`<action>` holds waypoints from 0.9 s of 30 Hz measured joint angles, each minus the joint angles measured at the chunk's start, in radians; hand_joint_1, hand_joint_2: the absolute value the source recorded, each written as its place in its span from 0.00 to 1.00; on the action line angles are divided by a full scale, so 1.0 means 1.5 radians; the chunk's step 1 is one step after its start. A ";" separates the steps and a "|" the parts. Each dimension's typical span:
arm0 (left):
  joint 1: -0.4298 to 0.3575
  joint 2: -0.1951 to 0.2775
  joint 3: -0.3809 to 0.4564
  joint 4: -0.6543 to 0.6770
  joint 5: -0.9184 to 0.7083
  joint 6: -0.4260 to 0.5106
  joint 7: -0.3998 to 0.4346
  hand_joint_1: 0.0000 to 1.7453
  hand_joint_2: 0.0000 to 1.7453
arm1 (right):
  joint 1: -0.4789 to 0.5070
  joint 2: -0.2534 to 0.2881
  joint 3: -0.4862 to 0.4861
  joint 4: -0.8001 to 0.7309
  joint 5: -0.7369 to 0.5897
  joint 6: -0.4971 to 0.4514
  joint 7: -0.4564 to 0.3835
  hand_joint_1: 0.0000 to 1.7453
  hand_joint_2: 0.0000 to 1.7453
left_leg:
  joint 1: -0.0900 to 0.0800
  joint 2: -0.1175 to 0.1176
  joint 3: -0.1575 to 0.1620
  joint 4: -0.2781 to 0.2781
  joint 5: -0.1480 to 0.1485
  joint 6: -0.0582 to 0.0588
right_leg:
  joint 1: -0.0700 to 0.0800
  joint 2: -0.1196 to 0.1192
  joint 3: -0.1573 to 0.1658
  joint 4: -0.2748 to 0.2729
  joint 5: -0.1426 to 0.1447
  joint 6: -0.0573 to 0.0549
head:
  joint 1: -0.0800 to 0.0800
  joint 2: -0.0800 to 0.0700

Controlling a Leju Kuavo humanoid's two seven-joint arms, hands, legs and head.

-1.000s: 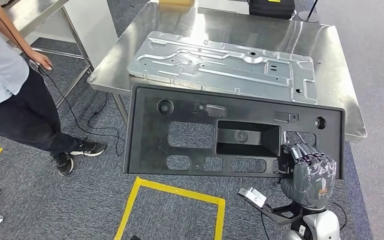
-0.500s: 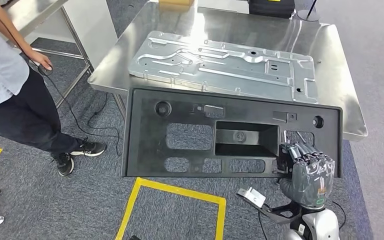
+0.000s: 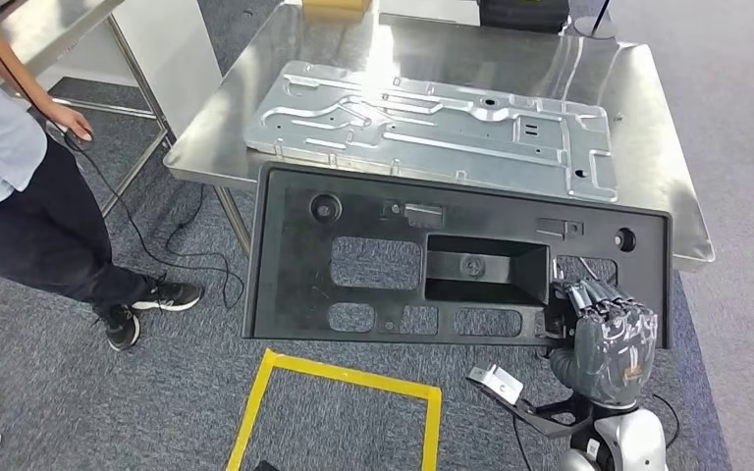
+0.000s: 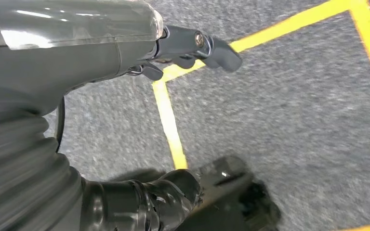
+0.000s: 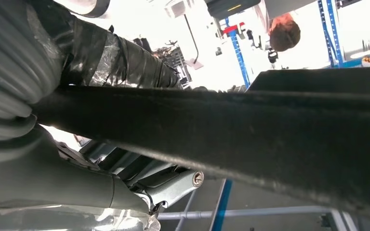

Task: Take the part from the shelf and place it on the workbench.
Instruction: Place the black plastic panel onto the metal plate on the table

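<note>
The part is a large black plastic panel (image 3: 383, 294) with several cut-outs. My right hand (image 3: 604, 339) grips its near right corner and holds it tilted in front of me. The panel's far edge reaches the front edge of the steel workbench (image 3: 648, 128). In the right wrist view the panel's dark edge (image 5: 270, 130) runs across my right hand (image 5: 53, 159). My left hand (image 4: 77, 57) hangs over the grey carpet and holds nothing, its thumb apart from the dark fingers.
A big stamped metal plate (image 3: 432, 123) covers much of the workbench. A person (image 3: 20, 196) stands at the left beside a second table (image 3: 49, 25), with a cable (image 3: 157, 245) on the floor. Yellow floor tape (image 3: 344, 378) lies under the panel.
The whole view has shifted a little, so the camera moved. The panel stays in my right hand, its far edge no nearer the workbench.
</note>
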 joint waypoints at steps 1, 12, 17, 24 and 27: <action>0.000 0.000 0.000 0.000 0.000 0.000 0.000 0.00 1.00 | 0.000 0.000 0.000 0.000 0.000 0.000 0.000 1.00 1.00 | 0.000 0.002 0.001 -0.003 0.002 0.005 | -0.001 0.001 0.000 0.000 0.000 0.003 | 0.000 0.000; -0.001 -0.001 0.000 0.000 0.000 0.000 0.000 0.00 1.00 | 0.002 -0.001 0.000 0.001 -0.001 0.000 -0.001 1.00 1.00 | -0.003 0.022 0.008 -0.012 0.005 0.018 | 0.003 -0.018 -0.013 0.031 -0.002 0.004 | 0.001 0.000; -0.001 -0.001 0.000 0.000 0.001 0.000 0.000 0.00 1.00 | 0.002 -0.001 0.000 0.001 -0.001 0.001 -0.001 1.00 1.00 | -0.007 0.031 0.006 -0.002 -0.004 0.002 | 0.005 -0.016 0.003 -0.010 0.006 -0.010 | 0.000 0.000; 0.001 -0.001 0.000 0.000 0.003 0.000 -0.001 0.00 1.00 | 0.003 -0.001 0.000 0.001 -0.002 0.002 -0.001 1.00 1.00 | -0.001 0.016 -0.068 0.164 -0.076 -0.013 | 0.002 0.001 0.003 -0.012 0.009 -0.022 | -0.001 0.000; 0.000 0.000 0.000 0.000 0.004 0.000 -0.001 0.00 1.00 | 0.003 -0.001 0.000 0.001 0.001 0.002 -0.003 1.00 1.00 | 0.001 0.013 -0.012 0.041 -0.014 -0.010 | 0.002 0.008 0.002 -0.004 0.004 -0.016 | -0.001 0.000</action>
